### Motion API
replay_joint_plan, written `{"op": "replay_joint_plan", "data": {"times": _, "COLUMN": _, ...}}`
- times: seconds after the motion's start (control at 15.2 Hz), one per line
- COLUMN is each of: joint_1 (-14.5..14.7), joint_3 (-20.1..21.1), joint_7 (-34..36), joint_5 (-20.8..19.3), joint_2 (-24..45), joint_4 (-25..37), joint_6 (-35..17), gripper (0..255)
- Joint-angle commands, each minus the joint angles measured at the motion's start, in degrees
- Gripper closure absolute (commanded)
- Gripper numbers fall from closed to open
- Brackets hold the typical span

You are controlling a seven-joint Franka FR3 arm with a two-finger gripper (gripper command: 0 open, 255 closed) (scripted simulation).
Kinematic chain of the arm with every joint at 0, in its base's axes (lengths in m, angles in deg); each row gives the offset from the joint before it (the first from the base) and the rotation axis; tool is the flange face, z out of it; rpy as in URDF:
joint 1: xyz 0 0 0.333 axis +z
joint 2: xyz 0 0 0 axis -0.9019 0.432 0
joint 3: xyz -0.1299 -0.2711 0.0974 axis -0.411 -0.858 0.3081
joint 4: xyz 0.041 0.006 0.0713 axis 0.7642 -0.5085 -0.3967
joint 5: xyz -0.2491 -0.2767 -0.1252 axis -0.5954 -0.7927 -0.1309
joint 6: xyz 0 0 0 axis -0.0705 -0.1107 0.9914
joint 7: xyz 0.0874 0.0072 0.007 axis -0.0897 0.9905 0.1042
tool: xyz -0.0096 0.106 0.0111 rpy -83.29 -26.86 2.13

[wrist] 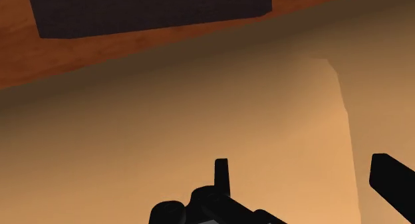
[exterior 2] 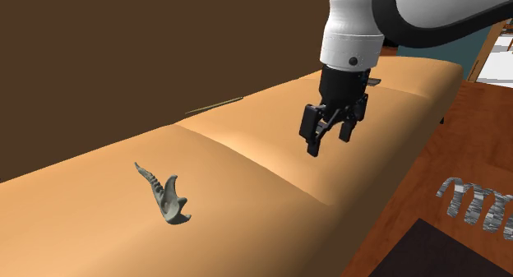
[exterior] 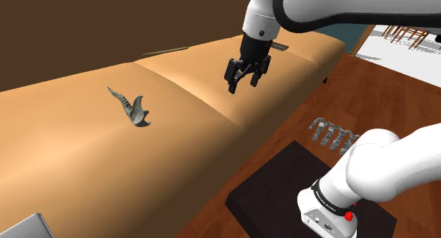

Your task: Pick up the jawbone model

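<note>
The jawbone model (exterior: pixel 131 107) is a grey-green curved bone with a row of teeth, lying on the long tan cushioned bench (exterior: pixel 85 152). In the second exterior view the jawbone model (exterior 2: pixel 164 195) rests toward the left part of the bench (exterior 2: pixel 247 201). My black gripper (exterior: pixel 244 78) hangs above the bench, well to the shoulder view's right of the jawbone and apart from it. The gripper (exterior 2: pixel 328 138) is open with nothing between its fingers. In the wrist view its fingers (wrist: pixel 222 177) stand apart over bare tan cushion (wrist: pixel 199 123).
A seam (exterior: pixel 191 95) divides the bench cushions between the jawbone and the gripper. A dark brown wall runs behind the bench. On the wooden floor lie a dark mat (exterior: pixel 283 187) and a grey ribbed object (exterior: pixel 332 133). A grey slab corner (exterior: pixel 25 227) shows at lower left.
</note>
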Motion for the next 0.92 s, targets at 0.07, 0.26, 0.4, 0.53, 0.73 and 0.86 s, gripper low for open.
{"op": "replay_joint_plan", "data": {"times": 0.07, "joint_1": 0.8, "joint_3": 3.3, "joint_7": 3.5, "joint_5": -0.1, "joint_2": 4.9, "joint_4": 4.5, "joint_6": -1.5, "gripper": 0}}
{"op": "replay_joint_plan", "data": {"times": 0.26, "joint_1": 1.5, "joint_3": 6.3, "joint_7": 6.7, "joint_5": -1.0, "joint_2": 9.5, "joint_4": 9.0, "joint_6": -2.6, "gripper": 0}}
{"op": "replay_joint_plan", "data": {"times": 0.4, "joint_1": 1.9, "joint_3": 8.2, "joint_7": 8.9, "joint_5": -2.0, "joint_2": 12.8, "joint_4": 12.3, "joint_6": -3.1, "gripper": 0}}
{"op": "replay_joint_plan", "data": {"times": 0.53, "joint_1": 2.4, "joint_3": 10.1, "joint_7": 11.3, "joint_5": -3.4, "joint_2": 16.2, "joint_4": 15.8, "joint_6": -3.4, "gripper": 0}}
{"op": "replay_joint_plan", "data": {"times": 0.73, "joint_1": 3.5, "joint_3": 12.8, "joint_7": 15.0, "joint_5": -6.2, "joint_2": 21.8, "joint_4": 21.6, "joint_6": -3.5, "gripper": 0}}
{"op": "replay_joint_plan", "data": {"times": 0.86, "joint_1": 4.5, "joint_3": 14.4, "joint_7": 17.5, "joint_5": -8.5, "joint_2": 25.8, "joint_4": 25.8, "joint_6": -3.2, "gripper": 0}}
